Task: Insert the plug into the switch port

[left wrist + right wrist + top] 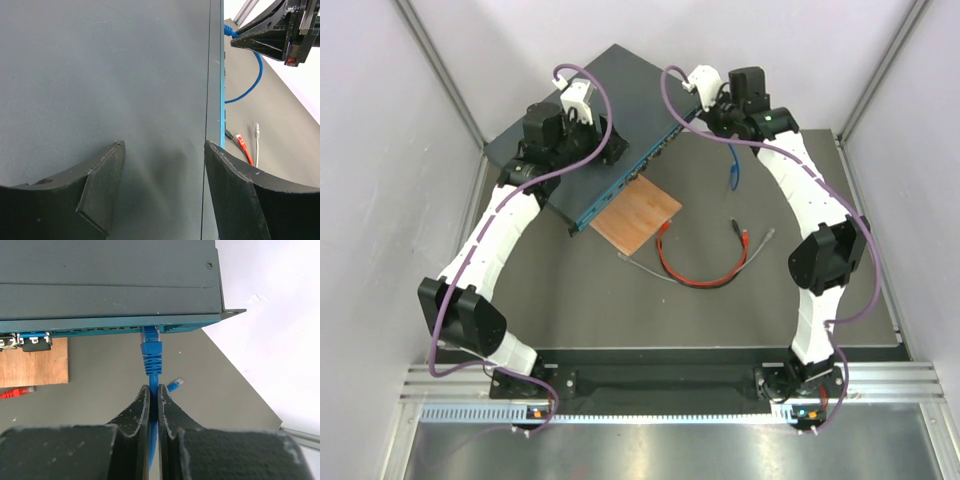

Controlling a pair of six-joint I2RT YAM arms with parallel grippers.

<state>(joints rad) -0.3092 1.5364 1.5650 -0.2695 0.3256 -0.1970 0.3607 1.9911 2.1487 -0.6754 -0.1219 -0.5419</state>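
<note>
The switch (620, 90) is a flat slate-grey box with a teal front edge (110, 326) carrying a row of ports. A blue plug (151, 347) stands square to that edge, its tip inside a port near the right end. My right gripper (154, 390) is shut on the blue cable (733, 168) just behind the plug's ribbed boot. My left gripper (164, 143) hangs open over the switch's top face (100, 75), close to the front edge, with nothing between its fingers.
A brown wooden board (637, 215) lies in front of the switch. A red cable (705, 270) and a grey cable (645, 268) lie loose on the mat. The blue cable's free end (175, 385) rests on the mat in front of the switch. White walls close in both sides.
</note>
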